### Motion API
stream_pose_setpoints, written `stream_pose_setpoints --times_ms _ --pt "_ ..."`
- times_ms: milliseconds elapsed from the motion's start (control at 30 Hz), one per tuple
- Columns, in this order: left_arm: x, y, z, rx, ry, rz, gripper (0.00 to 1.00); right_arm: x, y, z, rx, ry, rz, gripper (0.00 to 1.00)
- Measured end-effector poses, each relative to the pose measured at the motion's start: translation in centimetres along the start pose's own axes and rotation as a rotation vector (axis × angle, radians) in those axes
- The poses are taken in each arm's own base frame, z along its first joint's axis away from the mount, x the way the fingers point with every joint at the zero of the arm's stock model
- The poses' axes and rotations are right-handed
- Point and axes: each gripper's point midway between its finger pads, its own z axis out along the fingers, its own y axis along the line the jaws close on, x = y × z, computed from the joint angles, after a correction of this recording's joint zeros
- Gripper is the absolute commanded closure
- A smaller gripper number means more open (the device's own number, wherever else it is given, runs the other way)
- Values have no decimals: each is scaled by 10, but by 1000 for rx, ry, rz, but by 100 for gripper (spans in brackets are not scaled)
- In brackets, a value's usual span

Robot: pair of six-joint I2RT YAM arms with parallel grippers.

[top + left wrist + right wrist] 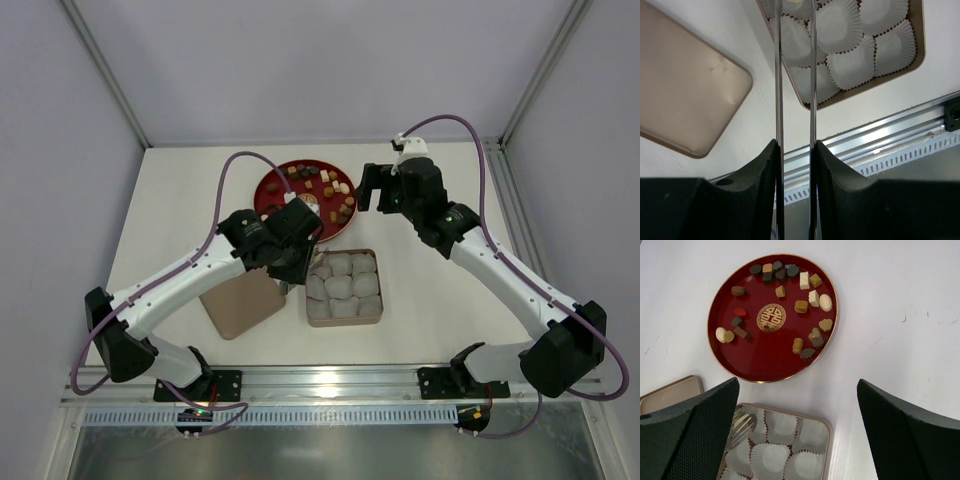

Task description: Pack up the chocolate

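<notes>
Several chocolate pieces [801, 306] in dark, tan and cream lie on a round red plate [770, 355], which also shows in the top view [275, 180]. My left gripper [795, 147] [298, 258] is shut on metal tongs [812, 75]. The slotted tong tips [742, 422] sit over the far-left paper cup of the tan box [828, 445] [344, 322]. A pale piece seems to sit between the tips. My right gripper [797, 385] [372, 190] is open and empty, above the table just right of the plate.
The box's flat tan lid [240, 302] [685, 95] lies left of the box. The box holds several white paper cups [850, 30]. An aluminium rail [330, 380] runs along the near edge. Frame posts and walls stand at the sides and back.
</notes>
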Motion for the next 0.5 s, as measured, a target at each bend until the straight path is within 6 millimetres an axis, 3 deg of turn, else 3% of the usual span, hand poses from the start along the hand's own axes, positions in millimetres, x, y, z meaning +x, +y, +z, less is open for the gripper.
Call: stream_pose_setpoints --times_ms 500 --pt "3 2 9 -17 4 -10 69 1 0 0 1 5 -1 0"
